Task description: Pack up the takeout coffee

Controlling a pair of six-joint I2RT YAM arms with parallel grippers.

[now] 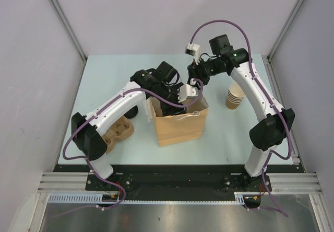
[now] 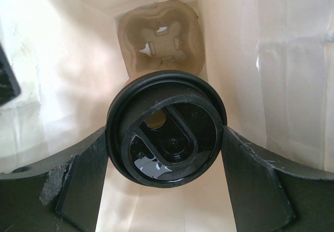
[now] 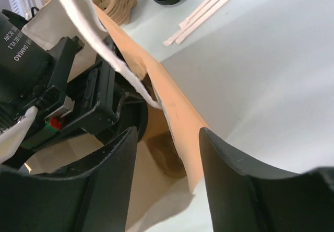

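Inside the bag point(image 1: 179, 127), the coffee point(image 2: 167, 132) is held at its lid by the left gripper point(image 2: 165, 138), whose fingers are spread wide and touch the rim at 3 and 9 o'clock. A carrier point(image 2: 158, 38) is seen on the bag's floor, at 12 o'clock from the lid and well below it, so the cup is judged not yet set down. At the bag's 1 o'clock corner the right gripper point(image 3: 167, 138) stands open astride the wall, which is not pinched. Most of the packing is judged done. Lowering, release and withdrawal of both arms are left.
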